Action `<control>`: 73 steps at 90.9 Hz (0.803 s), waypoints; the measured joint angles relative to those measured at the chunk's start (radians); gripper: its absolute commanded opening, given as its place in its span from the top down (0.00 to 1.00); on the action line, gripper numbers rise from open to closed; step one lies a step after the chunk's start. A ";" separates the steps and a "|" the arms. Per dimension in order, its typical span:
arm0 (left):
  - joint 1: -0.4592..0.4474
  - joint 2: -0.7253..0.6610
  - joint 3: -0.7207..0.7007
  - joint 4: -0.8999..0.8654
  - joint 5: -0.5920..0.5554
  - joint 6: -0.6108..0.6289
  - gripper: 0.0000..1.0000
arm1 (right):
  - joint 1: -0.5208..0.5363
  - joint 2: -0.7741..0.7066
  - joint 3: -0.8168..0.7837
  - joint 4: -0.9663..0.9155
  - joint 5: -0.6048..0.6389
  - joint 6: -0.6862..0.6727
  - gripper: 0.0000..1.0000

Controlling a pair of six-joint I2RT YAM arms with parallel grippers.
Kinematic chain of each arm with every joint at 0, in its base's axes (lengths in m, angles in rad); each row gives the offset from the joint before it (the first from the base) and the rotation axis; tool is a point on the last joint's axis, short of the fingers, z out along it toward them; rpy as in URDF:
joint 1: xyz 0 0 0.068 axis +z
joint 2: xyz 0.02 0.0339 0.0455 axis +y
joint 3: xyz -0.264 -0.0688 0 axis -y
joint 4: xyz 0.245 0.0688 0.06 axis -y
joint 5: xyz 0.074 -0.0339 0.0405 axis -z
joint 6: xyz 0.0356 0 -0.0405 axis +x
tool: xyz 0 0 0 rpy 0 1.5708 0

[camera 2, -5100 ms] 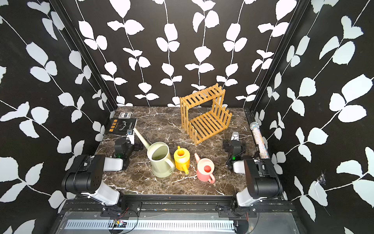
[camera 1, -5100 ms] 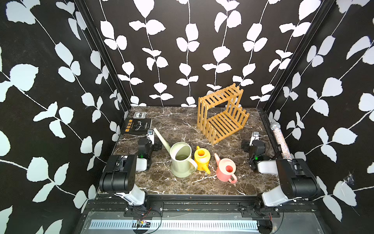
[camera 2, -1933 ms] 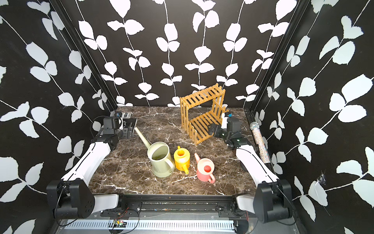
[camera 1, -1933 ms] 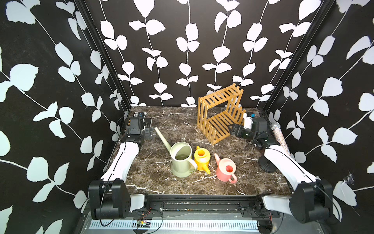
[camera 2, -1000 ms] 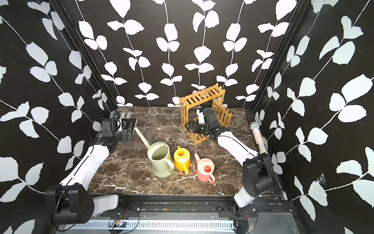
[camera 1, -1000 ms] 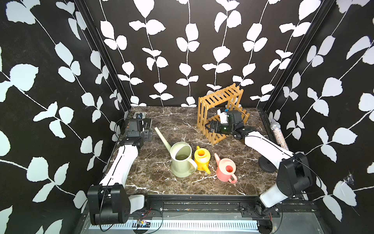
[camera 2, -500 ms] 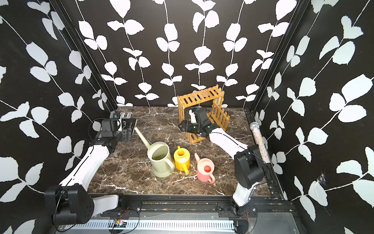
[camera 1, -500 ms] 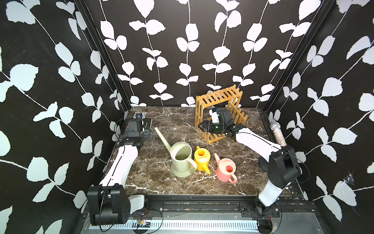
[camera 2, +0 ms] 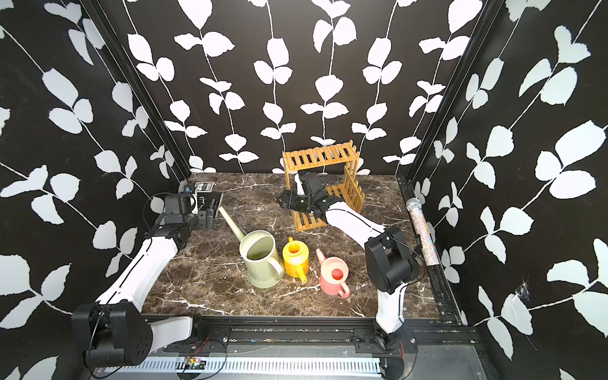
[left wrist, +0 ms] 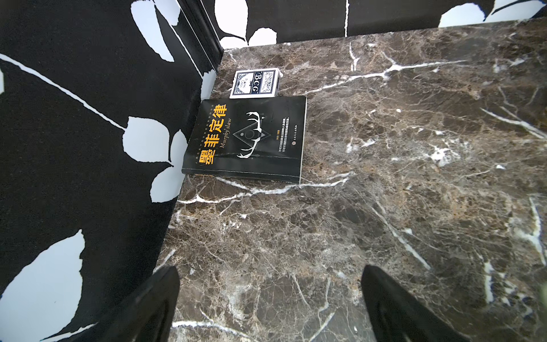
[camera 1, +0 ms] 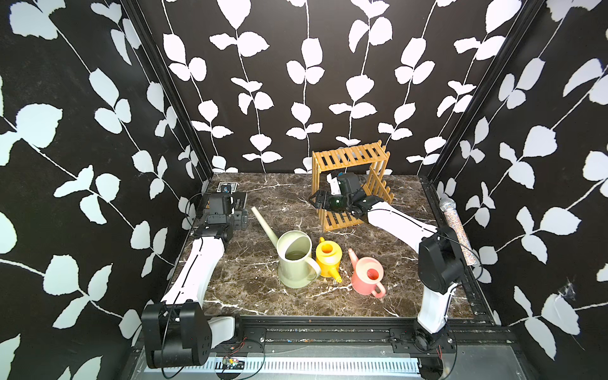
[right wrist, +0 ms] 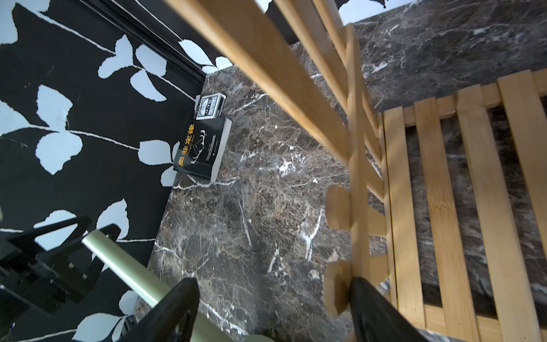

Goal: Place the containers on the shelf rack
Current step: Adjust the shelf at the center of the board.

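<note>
1. The shelf rack (camera 1: 350, 159) is orange-brown wood, its slats smooth with fine grain.
2. The green watering can (camera 1: 294, 269) is matt plastic; the yellow watering can (camera 1: 325, 263) and pink watering can (camera 1: 363, 283) are smooth plastic.
3. The table (camera 1: 256, 289) is polished brown marble-look stone, white-veined.
4. The book (left wrist: 245, 139) at far left has a black, faintly glossy paper cover.

The right pincer (camera 1: 317, 200) reaches between the two tiers of the shelf rack (camera 1: 352, 158), its tips at the rack's left side post. Nearer the arm bases than this pincer, three cans stand on the table (camera 1: 263, 296): the large watering can (camera 1: 294, 260) slightly left, the middle watering can (camera 1: 327, 258) just beside it, the outer watering can (camera 1: 367, 274) further right. Behind the left pincer (camera 1: 241, 219) lies the book (left wrist: 245, 139), then the card box (left wrist: 256, 83); the microphone (camera 1: 455, 230) lies far right of the right pincer
</note>
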 measured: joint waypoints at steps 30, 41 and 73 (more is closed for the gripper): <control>0.000 -0.001 -0.001 0.001 0.001 0.000 0.01 | 0.012 0.097 0.120 0.011 0.061 0.059 0.20; 0.000 -0.001 -0.001 0.001 0.001 0.000 0.02 | 0.024 0.145 0.193 -0.013 0.077 0.069 0.20; 0.000 -0.005 -0.001 0.002 0.005 -0.003 0.01 | 0.035 0.312 0.466 -0.117 0.097 0.075 0.20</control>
